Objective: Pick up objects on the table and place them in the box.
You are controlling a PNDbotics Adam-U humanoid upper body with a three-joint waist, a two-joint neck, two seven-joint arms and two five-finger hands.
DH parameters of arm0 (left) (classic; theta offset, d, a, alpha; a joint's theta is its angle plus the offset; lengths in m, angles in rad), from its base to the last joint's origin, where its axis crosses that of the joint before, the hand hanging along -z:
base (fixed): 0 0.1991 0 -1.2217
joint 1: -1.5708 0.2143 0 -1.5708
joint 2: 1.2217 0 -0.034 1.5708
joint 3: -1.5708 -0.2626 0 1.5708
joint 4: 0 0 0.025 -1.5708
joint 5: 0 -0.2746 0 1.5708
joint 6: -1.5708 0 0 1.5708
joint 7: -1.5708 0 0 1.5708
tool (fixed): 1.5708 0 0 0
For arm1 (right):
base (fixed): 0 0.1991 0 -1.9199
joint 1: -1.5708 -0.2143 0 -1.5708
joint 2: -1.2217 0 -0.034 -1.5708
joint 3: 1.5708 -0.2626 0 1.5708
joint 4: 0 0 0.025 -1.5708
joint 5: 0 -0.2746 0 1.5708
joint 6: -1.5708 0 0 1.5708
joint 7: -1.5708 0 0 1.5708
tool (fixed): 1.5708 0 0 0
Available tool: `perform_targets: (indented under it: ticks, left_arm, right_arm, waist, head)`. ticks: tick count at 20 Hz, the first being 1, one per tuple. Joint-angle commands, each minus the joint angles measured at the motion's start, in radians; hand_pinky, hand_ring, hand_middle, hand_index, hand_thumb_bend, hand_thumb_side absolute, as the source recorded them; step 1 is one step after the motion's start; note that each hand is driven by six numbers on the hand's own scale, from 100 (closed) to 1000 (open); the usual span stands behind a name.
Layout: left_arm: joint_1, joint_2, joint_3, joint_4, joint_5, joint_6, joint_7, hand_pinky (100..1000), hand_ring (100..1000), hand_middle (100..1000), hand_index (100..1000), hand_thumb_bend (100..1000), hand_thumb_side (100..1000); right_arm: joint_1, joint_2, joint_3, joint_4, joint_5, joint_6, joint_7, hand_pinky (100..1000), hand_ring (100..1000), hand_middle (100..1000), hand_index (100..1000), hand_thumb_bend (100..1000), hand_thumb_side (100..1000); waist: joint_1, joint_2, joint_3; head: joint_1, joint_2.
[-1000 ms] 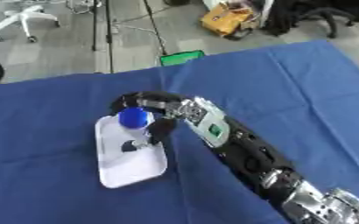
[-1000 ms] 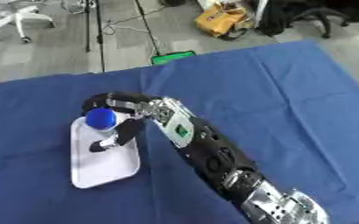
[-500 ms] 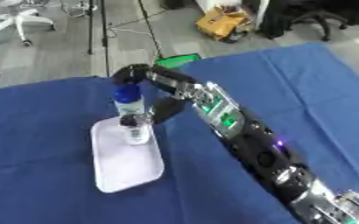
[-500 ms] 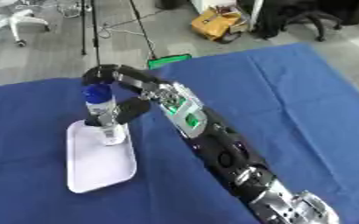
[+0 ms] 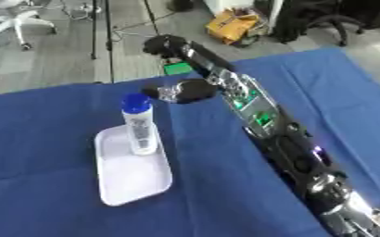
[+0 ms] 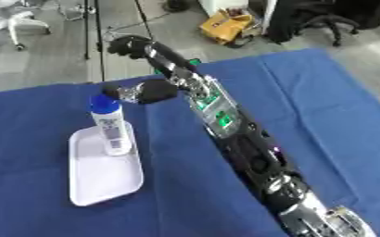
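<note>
Now bottle (image 5: pixel 138 124) upright in tray (image 5: pixel 131 174), right hand (image 5: pixel 183 88) apart above

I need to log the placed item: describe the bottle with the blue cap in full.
The bottle is slim and pale, plastic by its look, with a round blue cap and a printed label on its side. It stands upright at the far end of the white tray on the blue cloth. Nothing grips it; the right hand hangs just beyond it, apart.
</note>
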Motion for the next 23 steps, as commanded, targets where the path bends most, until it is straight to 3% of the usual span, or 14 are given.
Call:
perform_targets:
  ticks: [1,5,7,11,14,15,23]
  left_arm:
    - [-0.004,0.014,0.015,-0.013,-0.005,0.000,0.010,748,740,710,780,488,894]
    - [-0.003,0.016,0.022,-0.013,-0.006,0.001,0.018,749,743,714,780,490,894]
    - [-0.005,0.015,0.025,-0.013,-0.007,0.001,0.021,749,744,715,780,490,894]
    - [-0.004,0.014,0.028,-0.009,-0.007,0.003,0.023,750,750,720,784,494,894]
    - [-0.003,0.011,0.028,-0.007,-0.008,0.004,0.019,750,751,722,786,495,895]
    - [-0.003,0.011,0.028,-0.007,-0.008,0.004,0.018,751,755,726,794,495,894]
    - [-0.004,0.012,0.027,-0.004,-0.011,0.009,0.007,752,767,737,821,502,892]
  right_arm:
    - [0.045,-0.087,-0.060,-0.108,-0.036,0.009,-0.061,876,873,884,848,596,452]
    - [0.147,-0.147,-0.126,-0.201,-0.075,0.038,-0.133,871,869,882,847,592,455]
    - [0.243,-0.188,-0.189,-0.261,-0.088,0.043,-0.191,870,869,883,847,593,455]
    - [0.354,-0.209,-0.263,-0.333,-0.097,0.070,-0.264,860,867,883,845,593,458]
    - [0.386,-0.205,-0.293,-0.365,-0.104,0.085,-0.291,857,865,883,844,588,460]
    - [0.391,-0.204,-0.296,-0.370,-0.105,0.089,-0.294,847,862,880,842,554,468]
    - [0.416,-0.203,-0.309,-0.394,-0.113,0.107,-0.305,838,860,879,842,532,470]
  waist:
    - [-0.017,-0.020,-0.005]
    - [-0.019,-0.012,-0.016]
    - [-0.018,-0.003,-0.030]
    - [-0.015,0.007,-0.053]
    - [-0.013,0.010,-0.058]
    - [-0.012,0.011,-0.059]
    - [-0.002,0.018,-0.064]
  head:
    - [0.020,-0.009]
    - [0.034,-0.011]
    - [0.051,-0.014]
    - [0.065,-0.010]
    - [0.072,-0.010]
    - [0.072,-0.009]
    - [0.078,0.002]
